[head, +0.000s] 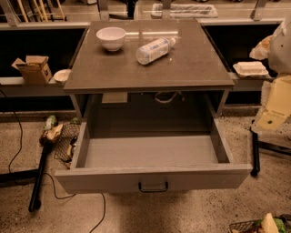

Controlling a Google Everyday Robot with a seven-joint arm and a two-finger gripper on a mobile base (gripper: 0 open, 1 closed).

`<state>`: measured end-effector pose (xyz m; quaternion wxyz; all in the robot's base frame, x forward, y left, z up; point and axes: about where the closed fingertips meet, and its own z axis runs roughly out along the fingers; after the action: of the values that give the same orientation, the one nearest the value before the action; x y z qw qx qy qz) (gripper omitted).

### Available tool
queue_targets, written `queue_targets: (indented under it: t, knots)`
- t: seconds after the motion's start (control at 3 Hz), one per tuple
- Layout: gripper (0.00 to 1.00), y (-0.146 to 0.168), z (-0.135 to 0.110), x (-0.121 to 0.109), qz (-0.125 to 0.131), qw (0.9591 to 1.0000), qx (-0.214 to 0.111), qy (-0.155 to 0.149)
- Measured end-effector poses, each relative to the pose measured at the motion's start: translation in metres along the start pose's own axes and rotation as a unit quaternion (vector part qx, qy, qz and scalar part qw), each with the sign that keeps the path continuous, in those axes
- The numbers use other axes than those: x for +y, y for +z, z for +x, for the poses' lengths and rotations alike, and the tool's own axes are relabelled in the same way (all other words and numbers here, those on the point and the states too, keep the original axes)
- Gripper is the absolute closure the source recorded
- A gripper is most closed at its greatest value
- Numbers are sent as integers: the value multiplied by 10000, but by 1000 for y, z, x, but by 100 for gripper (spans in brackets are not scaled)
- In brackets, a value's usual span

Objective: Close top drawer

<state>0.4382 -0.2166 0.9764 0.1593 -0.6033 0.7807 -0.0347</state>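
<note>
The top drawer (152,154) stands pulled far out of the cabinet toward the camera, filling the middle of the view. Its plain gray inside holds nothing, and its flat front runs along 6 o'clock with a small dark handle (153,187) at its centre.

Above it, toward 12 o'clock, lies the cabinet top (191,68), a smooth gray slab with a dull shine. A white bowl (111,37) sits upright at 11 o'clock on the slab. A clear bottle (153,50) lies on its side just right of the bowl, not touching it.

The gripper (273,111) is at 3 o'clock, a cream-coloured part hanging at the right edge of the view. It is well clear of the drawer and partly cut off, and I cannot tell whether it is parted or closed.

The floor (195,214) is pale speckled stone. At 9 o'clock a low ledge (18,87) carries a cardboard box (34,68) and a small white dish (61,75). Below the ledge, at 8 o'clock, a wire basket (67,142) lies beside the drawer's left wall. Black cables (13,136) trail over the floor there, and a dark pole (38,177) slants across it.

At 2 o'clock a white tray (250,68) rests on the matching ledge on the right. A second basket (254,226) shows at 5 o'clock in the bottom corner. A pale counter (227,13) crosses the back of the room at 12 o'clock.
</note>
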Motion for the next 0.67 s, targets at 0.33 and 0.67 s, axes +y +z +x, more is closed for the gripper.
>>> queue_targets:
  t: [0.33,0.67]
  knots:
    - [0,2,0,0,4,10000,15,-2]
    - [0,31,7,8,47,9997,252,-39]
